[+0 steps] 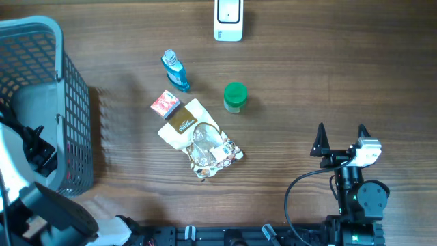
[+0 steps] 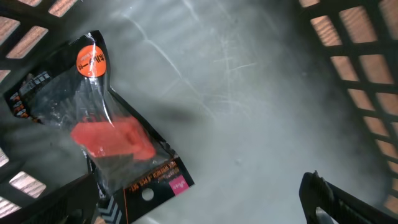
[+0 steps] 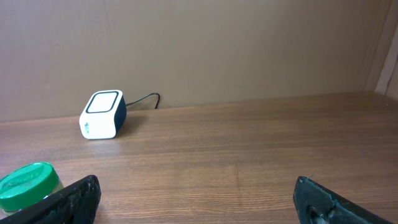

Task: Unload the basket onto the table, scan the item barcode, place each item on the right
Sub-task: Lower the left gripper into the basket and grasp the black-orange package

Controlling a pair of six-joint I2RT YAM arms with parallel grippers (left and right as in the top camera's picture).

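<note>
A brown wooden bench (image 1: 307, 82) carries a loose cluster of goods near its middle. A blue bottle (image 1: 175, 70) stands upright, a small red-and-white box (image 1: 164, 104) sits just below it against the corner of a clear crinkled bag (image 1: 198, 139), and a green-lidded jar (image 1: 235, 97) stands upright to their right. At the far edge a white scanner (image 1: 228, 19) rests alone, well apart from the rest, its dark cable trailing behind. A grey lattice basket (image 1: 68, 102) stands at the left end.
</note>
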